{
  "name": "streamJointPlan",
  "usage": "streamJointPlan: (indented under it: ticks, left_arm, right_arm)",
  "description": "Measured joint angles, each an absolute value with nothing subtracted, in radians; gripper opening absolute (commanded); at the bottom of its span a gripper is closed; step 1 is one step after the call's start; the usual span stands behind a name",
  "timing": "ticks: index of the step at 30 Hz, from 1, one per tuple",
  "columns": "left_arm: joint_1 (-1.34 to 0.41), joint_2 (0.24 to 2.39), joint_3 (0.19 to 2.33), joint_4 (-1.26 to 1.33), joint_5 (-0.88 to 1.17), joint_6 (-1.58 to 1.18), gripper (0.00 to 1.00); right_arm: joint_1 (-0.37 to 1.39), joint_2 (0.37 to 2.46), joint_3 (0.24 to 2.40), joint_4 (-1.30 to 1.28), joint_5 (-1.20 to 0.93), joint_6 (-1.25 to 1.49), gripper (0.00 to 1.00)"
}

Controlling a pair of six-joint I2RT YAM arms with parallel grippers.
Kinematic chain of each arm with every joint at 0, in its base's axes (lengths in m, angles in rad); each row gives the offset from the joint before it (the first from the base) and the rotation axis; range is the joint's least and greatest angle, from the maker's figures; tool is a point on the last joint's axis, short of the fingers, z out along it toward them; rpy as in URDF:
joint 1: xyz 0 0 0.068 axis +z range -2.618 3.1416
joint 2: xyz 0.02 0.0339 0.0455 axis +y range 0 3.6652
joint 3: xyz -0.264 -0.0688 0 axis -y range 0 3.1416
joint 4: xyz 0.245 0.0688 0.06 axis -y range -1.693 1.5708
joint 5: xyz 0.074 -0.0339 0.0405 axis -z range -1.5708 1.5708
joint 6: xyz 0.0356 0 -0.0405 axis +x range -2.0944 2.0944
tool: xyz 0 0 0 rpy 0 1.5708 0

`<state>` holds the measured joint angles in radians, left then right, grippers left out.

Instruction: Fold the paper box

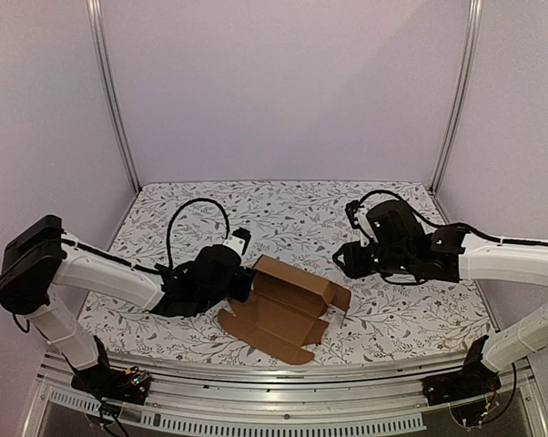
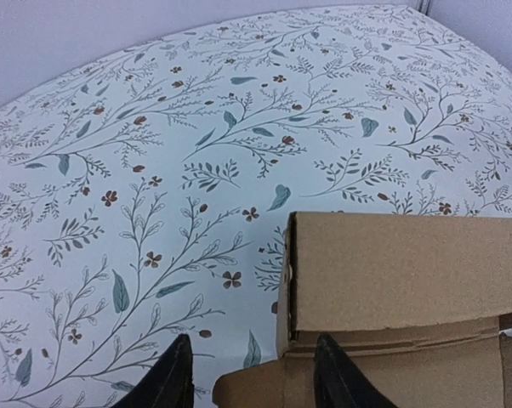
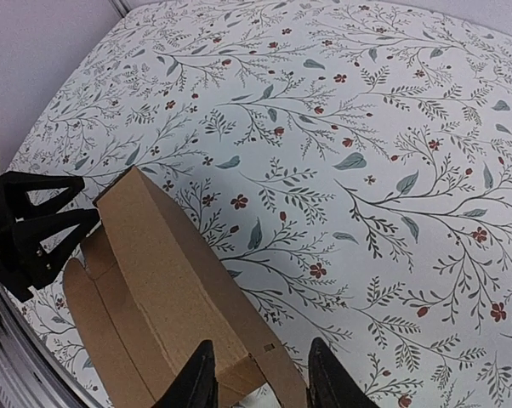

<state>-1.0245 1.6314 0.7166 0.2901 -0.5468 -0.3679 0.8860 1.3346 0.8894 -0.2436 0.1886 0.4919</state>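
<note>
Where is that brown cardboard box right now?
In the overhead view the brown cardboard box lies front-centre on the flowered tabletop, between the left end effector and the right end effector.

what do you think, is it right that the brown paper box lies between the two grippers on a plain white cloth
Not quite. The paper box does lie between the left gripper and the right gripper, but the cloth is not plain: it is printed with leafy sprigs and small flowers, as the top external view shows.

Left arm [image 1: 110, 278] angled inward, right arm [image 1: 492, 255] likewise — jaws parted
</note>
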Motion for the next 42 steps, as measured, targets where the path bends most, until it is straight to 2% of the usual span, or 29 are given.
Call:
streamJointPlan:
  ticks: [6, 12, 22, 28, 39, 42]
  left_arm:
    - [-1.024, 1.52, 0.685, 0.202, -0.526, -0.369, 0.5]
    - [-1.02, 1.473, 0.738, 0.078, -0.497, -0.366, 0.49]
    - [-0.907, 1.518, 0.941, -0.072, -0.307, -0.36, 0.5]
    - [-0.839, 1.618, 1.047, -0.133, -0.182, -0.361, 0.49]
    - [-0.812, 1.647, 1.06, -0.183, -0.091, -0.387, 0.48]
    - [-0.811, 1.647, 1.059, -0.188, -0.079, -0.394, 0.48]
  right_arm:
    - [0.885, 1.268, 0.889, -0.318, 0.187, 0.489, 0.38]
    - [0.885, 1.259, 0.886, -0.394, 0.177, 0.497, 0.4]
    - [0.885, 1.236, 0.86, -0.478, 0.154, 0.552, 0.41]
    - [0.885, 1.244, 0.841, -0.502, 0.133, 0.597, 0.41]
    - [0.887, 1.353, 0.846, -0.501, 0.071, 0.635, 0.41]
    - [0.888, 1.386, 0.859, -0.503, 0.062, 0.636, 0.38]
